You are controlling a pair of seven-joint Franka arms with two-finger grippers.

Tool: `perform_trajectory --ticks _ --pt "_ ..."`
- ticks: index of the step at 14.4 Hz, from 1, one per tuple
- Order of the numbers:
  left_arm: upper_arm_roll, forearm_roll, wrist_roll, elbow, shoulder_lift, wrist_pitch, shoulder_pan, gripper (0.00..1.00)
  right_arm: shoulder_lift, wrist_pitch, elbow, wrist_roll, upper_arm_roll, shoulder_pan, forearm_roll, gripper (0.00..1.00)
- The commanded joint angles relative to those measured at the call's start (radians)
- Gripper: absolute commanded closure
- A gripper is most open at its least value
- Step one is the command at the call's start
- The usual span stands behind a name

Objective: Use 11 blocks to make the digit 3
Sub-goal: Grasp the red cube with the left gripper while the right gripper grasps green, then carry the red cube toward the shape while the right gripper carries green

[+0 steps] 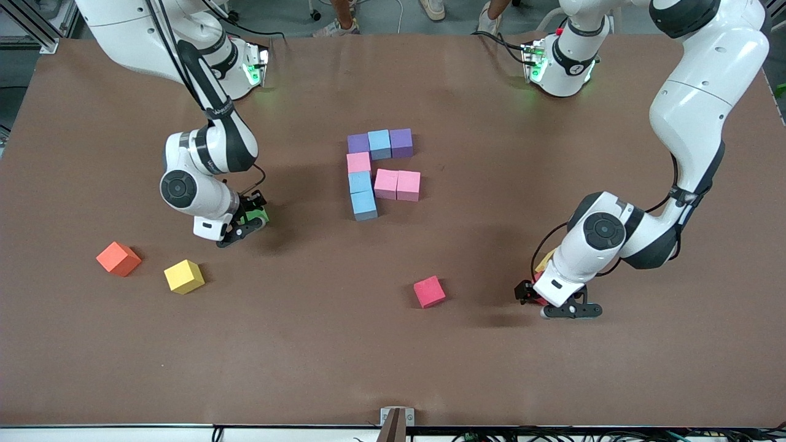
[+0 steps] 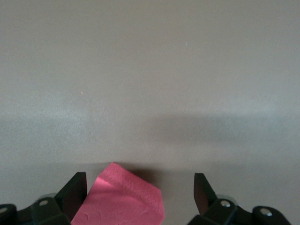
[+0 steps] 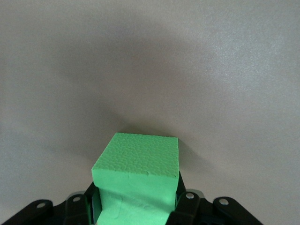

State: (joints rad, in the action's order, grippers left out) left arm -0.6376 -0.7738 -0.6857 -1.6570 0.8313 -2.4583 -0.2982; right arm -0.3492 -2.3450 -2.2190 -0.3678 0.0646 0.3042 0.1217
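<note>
My right gripper (image 1: 245,224) pinches a green block (image 3: 136,176) at the table, toward its own end, ready to carry to the unfinished 3 (image 1: 381,172), which sits mid-table with eight cubes laid. My left gripper (image 1: 568,307) hangs with jaws spread around a red block (image 2: 119,199), not yet closed. Loose red (image 1: 429,291) and yellow (image 1: 183,276) blocks wait nearer the camera; the orange cube (image 1: 118,258) is unneeded.
</note>
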Motion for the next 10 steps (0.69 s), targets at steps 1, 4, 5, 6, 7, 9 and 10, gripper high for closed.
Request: perform_trajectory --ticks 1,4,5,6,7,9,10 --pt "0.003 -0.061 0.008 -0.035 -0.012 0.001 -0.018 0.00 0.001 -0.002 0.031 0.026 -0.006 -0.005 -0.004 0.63" --pt "0.003 -0.062 0.003 -0.095 -0.041 0.001 -0.025 0.00 -0.033 0.018 0.171 0.163 -0.008 0.000 -0.001 0.63" --pt "0.003 -0.062 0.003 -0.112 -0.052 0.001 -0.030 0.04 -0.048 0.057 0.233 0.208 -0.008 0.012 0.007 0.63" --pt "0.003 -0.062 0.003 -0.121 -0.054 0.001 -0.032 0.08 -0.072 0.117 0.312 0.248 -0.008 0.022 0.025 0.63" --pt "0.003 -0.062 0.002 -0.121 -0.052 0.001 -0.032 0.19 -0.114 0.194 0.414 0.295 -0.006 0.027 0.056 0.63" --pt "0.001 -0.062 0.000 -0.115 -0.052 0.001 -0.035 0.46 -0.200 0.284 0.586 0.364 -0.006 0.045 0.101 0.63" --pt "0.001 -0.059 0.000 -0.106 -0.052 -0.001 -0.035 0.57 -0.246 0.297 0.649 0.401 -0.006 0.061 0.105 0.63"
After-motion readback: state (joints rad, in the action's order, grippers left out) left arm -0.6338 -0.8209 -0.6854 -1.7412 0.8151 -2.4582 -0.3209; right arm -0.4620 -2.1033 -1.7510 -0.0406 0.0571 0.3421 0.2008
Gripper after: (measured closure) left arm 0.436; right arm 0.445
